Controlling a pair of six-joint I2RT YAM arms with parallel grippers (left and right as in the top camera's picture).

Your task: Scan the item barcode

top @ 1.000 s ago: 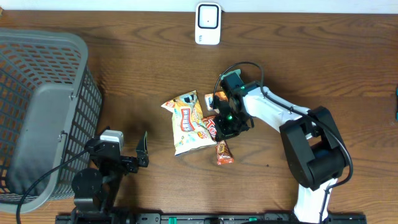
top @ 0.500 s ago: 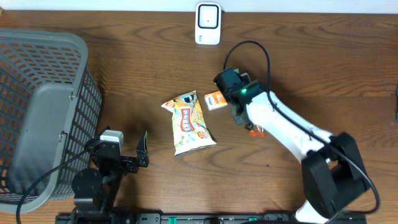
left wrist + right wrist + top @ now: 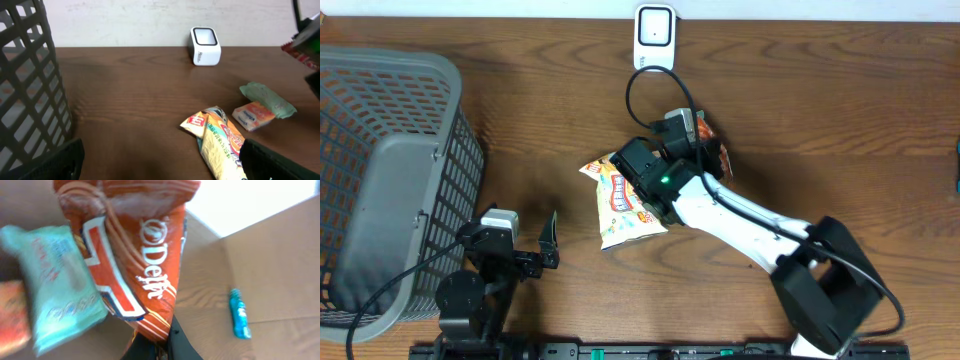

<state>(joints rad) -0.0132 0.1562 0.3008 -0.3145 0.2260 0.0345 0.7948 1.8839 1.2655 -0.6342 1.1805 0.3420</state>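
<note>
- We see the right gripper clenched on a red wrapper, pinching it at one end. The rest of the wrapper stands out in front of the wrist camera.
- The wrapper bears white lettering that reads "Delfi". We can't make out a barcode on the face that shows.
- From overhead, the wrapper is held off the desk, near the scanner but apart from it, on the side towards the robot and a little to its right.
- The scanner is a white unit standing upright at the far edge of the desk. In the left wrist view its window sits on the top.
- The left gripper is held up high at the near edge with its jaws released and spread wide, nothing between them. It is well apart from the wrapper.
- A yellow bag lies flat on the desk, partly under the right arm.
- In the left wrist view a green packet and an orange box lie touching each other, just to the right of the bag.
- A grey basket takes up the left side of the desk.
- A teal bar lies alone on the desk, well apart from the other things.
</note>
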